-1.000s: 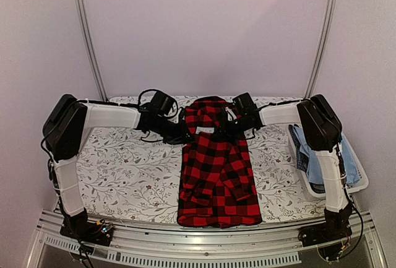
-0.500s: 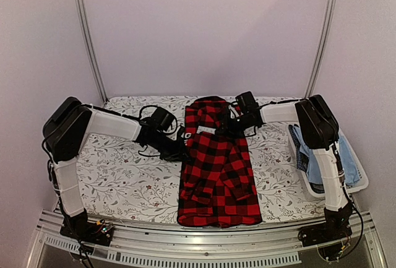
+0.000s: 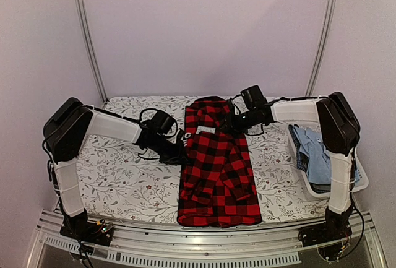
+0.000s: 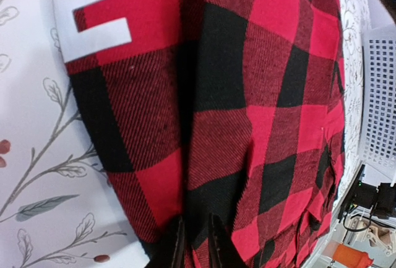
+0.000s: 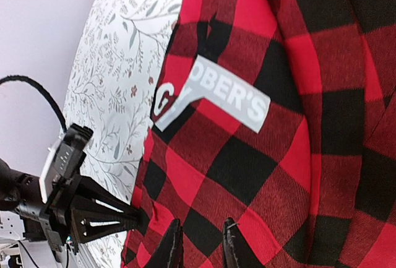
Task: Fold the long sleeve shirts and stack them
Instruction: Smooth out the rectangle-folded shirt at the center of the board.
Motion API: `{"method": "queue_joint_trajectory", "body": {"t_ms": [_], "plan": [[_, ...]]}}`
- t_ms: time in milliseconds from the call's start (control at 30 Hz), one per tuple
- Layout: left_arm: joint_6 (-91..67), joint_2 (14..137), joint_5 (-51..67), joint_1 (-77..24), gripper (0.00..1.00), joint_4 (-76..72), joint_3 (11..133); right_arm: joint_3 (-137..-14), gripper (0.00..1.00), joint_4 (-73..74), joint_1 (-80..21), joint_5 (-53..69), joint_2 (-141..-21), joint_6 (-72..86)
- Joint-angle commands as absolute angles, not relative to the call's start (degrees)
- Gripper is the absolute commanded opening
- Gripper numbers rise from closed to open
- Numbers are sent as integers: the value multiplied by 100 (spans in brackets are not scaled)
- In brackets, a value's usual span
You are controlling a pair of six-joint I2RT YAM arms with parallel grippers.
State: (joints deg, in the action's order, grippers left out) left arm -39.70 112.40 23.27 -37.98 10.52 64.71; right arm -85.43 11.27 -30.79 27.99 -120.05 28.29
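Basket (image 3: 364, 182) holds blue garments (image 3: 315, 156); left tool (image 3: 178, 150), right tool (image 3: 228, 124) narrow at checked shirt (image 3: 216, 181), grip unclear.

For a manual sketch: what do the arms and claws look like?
The left arm and right arm are white tubes with bulky black joints and loose black cables. The left claw and right claw are black and slender.

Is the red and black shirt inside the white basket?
No, the shirt lies spread on the flowered table, while the white basket beside it holds blue cloth.
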Motion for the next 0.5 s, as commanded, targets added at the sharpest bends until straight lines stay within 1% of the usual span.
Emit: {"method": "queue_joint_trajectory", "body": {"t_ms": [0, 167, 467], "plan": [[-4002, 11257, 2268, -3842, 14, 985, 6464, -7877, 21, 833, -3154, 2867, -11810, 2871], [-3984, 11316, 2241, -3844, 14, 1006, 6498, -7441, 20, 665, -3146, 2748, -11793, 2914], [-3912, 11472, 2172, -3832, 13, 1139, 6565, -7140, 20, 651, -3101, 2456, -11870, 3005]]}}
